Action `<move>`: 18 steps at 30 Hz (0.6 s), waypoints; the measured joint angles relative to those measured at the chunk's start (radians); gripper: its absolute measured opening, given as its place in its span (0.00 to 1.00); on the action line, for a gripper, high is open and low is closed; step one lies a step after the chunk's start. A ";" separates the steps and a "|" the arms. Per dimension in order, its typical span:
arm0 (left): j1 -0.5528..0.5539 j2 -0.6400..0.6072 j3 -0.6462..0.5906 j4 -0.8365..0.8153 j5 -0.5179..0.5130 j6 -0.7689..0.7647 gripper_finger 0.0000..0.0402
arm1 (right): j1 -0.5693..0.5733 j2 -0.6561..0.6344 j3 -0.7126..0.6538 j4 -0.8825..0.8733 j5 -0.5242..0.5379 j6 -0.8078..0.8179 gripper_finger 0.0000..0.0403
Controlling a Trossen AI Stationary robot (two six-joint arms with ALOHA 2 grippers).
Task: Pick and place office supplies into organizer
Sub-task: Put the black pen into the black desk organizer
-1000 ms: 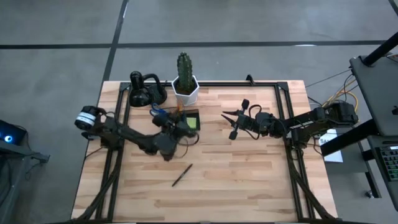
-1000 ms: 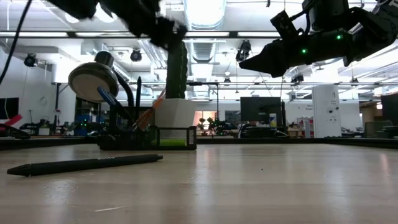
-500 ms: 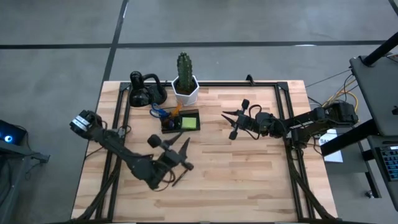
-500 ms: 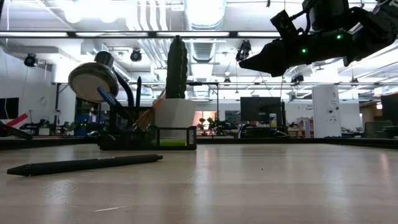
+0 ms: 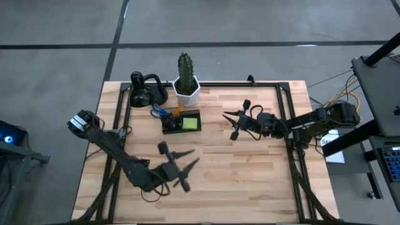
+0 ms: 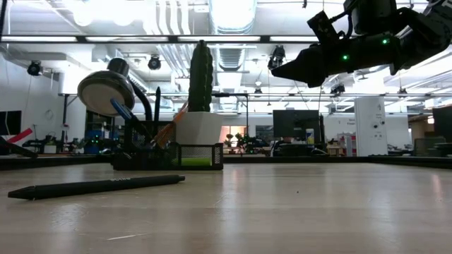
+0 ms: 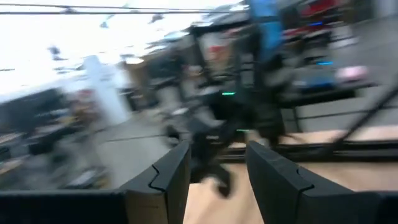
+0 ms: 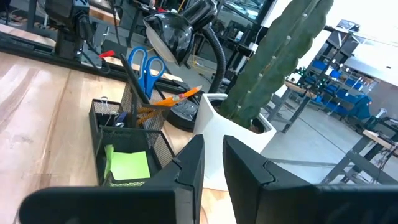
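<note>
Overhead, the pale wood-plank bench (image 5: 250,181) stands on grey concrete floor. The dark mesh organizer (image 5: 182,122) sits toward the far left, just beside a white hexagonal cactus pot (image 5: 187,89); a lime-green sticky-note pad (image 5: 190,122) lies in it, and blue-handled scissors (image 5: 161,114) and an orange pencil (image 5: 177,111) stick out. The left pincer (image 5: 183,169) hangs over the near-left planks, fingers spread and grasping nothing. The right pincer (image 5: 230,121) waits right of the organizer, closed.

At bench level, a black pen (image 6: 95,186) lies flat on the near left; behind are ceiling lights and monitors.

From the left wrist, blurred room shows between parted fingers (image 7: 163,177).

From the right wrist, a silver binder clip (image 8: 107,109) sits in the organizer's compartment. No writing is legible.
</note>
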 joint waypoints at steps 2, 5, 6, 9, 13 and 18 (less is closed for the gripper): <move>0.000 -0.034 0.000 -0.160 0.096 -0.148 0.35 | 0.000 0.000 0.000 0.000 0.000 0.000 0.12; 0.025 -0.103 0.002 -0.474 0.328 -0.455 0.35 | 0.000 0.000 0.000 0.000 0.000 0.000 0.12; 0.042 -0.121 0.008 -0.563 0.414 -0.559 0.35 | 0.000 0.000 0.000 0.000 0.000 0.000 0.12; 0.090 -0.153 0.013 -0.721 0.576 -0.780 0.35 | 0.000 0.000 0.000 0.001 0.000 0.000 0.12; 0.147 -0.158 0.013 -0.819 0.685 -0.913 0.35 | 0.000 0.000 0.000 0.001 0.000 0.000 0.12; 0.208 -0.135 0.030 -0.958 0.712 -1.144 0.35 | 0.000 0.000 0.000 0.001 0.000 0.000 0.12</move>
